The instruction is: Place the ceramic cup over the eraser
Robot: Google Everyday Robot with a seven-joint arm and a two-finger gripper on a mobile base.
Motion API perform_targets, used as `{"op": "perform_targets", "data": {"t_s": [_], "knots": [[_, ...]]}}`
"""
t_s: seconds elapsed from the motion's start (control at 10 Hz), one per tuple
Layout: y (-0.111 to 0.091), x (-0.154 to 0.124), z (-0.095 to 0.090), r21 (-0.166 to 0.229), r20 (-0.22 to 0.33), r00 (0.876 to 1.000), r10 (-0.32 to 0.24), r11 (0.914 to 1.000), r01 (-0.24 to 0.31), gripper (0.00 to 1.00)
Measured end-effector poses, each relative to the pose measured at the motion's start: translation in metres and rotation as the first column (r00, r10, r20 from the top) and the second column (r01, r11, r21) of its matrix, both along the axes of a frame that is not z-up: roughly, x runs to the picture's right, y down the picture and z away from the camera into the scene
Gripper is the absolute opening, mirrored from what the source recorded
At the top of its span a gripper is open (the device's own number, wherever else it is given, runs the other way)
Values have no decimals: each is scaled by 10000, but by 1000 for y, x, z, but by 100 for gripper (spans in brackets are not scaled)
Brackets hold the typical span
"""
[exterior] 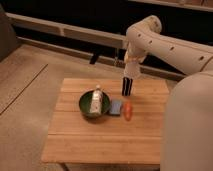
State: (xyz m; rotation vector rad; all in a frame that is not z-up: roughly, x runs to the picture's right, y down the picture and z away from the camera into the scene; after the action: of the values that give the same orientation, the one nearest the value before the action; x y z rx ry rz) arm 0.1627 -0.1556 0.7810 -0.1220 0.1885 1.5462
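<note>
The eraser [127, 86], a small upright black block with pale stripes, stands near the far edge of the wooden table [100, 137]. My gripper [131, 64] hangs from the white arm directly above it. It is shut on the ceramic cup [132, 69], a plain white cylinder held just over the eraser's top. The cup's lower edge seems to meet the top of the eraser.
A dark green bowl [89, 106] holding a white bottle [97, 100] sits left of the eraser. A flat light-blue pad [116, 106] and an orange carrot-shaped thing [128, 111] lie in front of the eraser. My white body [187, 125] fills the right side.
</note>
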Motion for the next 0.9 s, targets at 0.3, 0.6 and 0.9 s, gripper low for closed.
{"op": "perform_targets", "data": {"t_s": [0.3, 0.6, 0.9], "knots": [[4, 0, 7, 1, 257, 9996, 111, 9999, -111, 0], [9, 0, 14, -46, 423, 9989, 187, 9998, -185, 0], [12, 2, 22, -127, 523, 9985, 170, 9998, -163, 0]]}}
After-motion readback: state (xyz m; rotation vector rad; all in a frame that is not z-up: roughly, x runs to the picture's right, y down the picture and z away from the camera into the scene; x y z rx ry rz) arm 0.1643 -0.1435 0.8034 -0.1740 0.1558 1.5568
